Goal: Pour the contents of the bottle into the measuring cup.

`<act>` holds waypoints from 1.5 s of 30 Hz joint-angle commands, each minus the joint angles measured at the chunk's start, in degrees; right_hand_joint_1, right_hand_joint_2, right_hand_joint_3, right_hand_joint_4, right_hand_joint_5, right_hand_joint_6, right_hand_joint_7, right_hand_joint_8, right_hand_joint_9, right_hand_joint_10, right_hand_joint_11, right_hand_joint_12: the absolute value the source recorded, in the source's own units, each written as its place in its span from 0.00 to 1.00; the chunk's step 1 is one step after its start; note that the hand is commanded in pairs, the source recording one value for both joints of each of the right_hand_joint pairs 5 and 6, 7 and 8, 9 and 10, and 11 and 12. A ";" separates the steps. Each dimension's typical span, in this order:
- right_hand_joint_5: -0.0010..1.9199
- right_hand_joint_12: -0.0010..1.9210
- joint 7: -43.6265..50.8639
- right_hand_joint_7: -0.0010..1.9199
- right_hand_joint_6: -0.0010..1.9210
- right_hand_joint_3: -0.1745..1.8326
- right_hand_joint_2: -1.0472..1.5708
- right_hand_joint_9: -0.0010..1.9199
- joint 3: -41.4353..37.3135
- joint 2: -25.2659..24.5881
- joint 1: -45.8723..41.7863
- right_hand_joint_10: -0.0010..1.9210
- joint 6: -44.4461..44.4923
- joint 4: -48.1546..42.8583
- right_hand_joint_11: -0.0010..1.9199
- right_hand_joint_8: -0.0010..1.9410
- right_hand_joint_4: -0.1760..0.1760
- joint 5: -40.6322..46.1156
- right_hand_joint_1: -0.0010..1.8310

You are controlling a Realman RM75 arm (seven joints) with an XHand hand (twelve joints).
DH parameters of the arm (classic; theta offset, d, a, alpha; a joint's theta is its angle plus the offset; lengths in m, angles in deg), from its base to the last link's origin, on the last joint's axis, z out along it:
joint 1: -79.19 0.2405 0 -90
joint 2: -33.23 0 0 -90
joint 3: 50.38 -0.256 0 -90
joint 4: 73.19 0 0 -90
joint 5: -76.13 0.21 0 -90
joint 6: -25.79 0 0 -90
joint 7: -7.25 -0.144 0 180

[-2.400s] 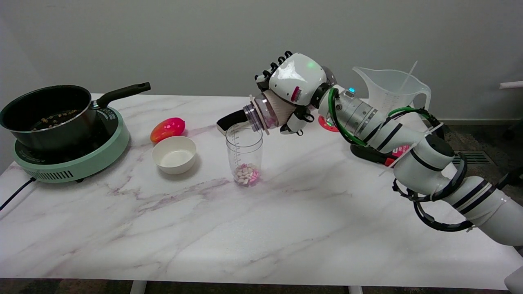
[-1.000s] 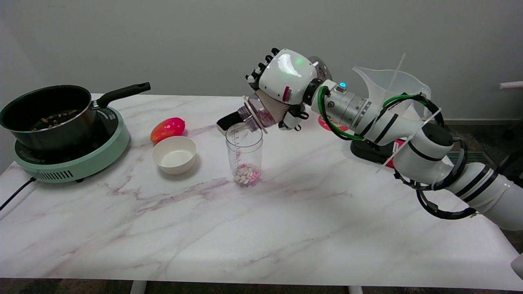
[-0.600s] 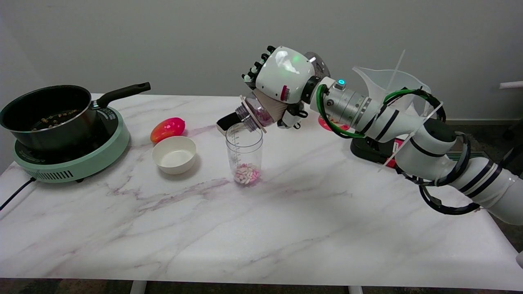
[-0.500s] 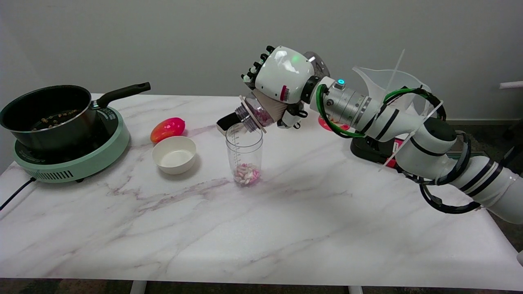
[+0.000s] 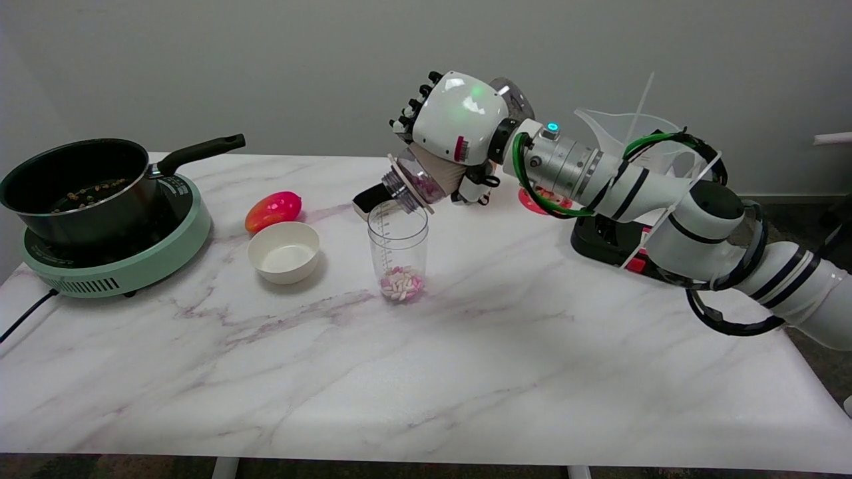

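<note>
Right hand point(image 5: 459, 126) grasping bottle point(image 5: 416, 181), tilted mouth-down just above measuring cup point(image 5: 398, 249) rim so remaining pink-and-white pieces fall onto those already in cup.

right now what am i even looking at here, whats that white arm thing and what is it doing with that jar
You are looking at one picture, taken from a camera above the near side of a marble table, looking down and across it. The white jointed thing reaching in from the right is a robot arm steered by a person from elsewhere. At its end is the robot hand, which grips a small clear bottle tipped mouth down over a clear measuring cup. Pink and white pieces lie in the bottom of the cup, and some show inside the bottle.

Also on the table: a dark pot on a green cooker, a white bowl, a red and orange fruit, and a clear jug behind the arm.
</note>
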 commanded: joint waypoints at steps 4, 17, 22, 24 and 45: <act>1.00 0.69 -1.25 0.96 1.00 0.40 0.90 0.83 3.48 1.79 4.82 0.83 0.90 1.97 0.69 0.95 0.50 0.18 0.71; 1.00 0.69 -1.81 0.95 1.00 0.41 0.89 0.82 6.56 3.47 7.62 0.82 0.90 2.53 0.69 0.94 0.50 0.18 0.71; 1.00 0.68 -1.89 0.95 1.00 0.42 0.88 0.82 7.68 3.71 8.78 0.82 0.94 2.73 0.68 0.94 0.50 -0.18 0.72; 1.00 0.68 -1.89 0.95 1.00 0.42 0.87 0.82 8.58 3.87 9.68 0.82 0.98 2.92 0.68 0.94 0.50 -0.06 0.73; 1.00 0.68 -2.53 0.95 1.00 0.43 0.85 0.82 13.91 5.54 14.13 0.82 0.50 2.77 0.68 0.94 0.50 -0.38 0.74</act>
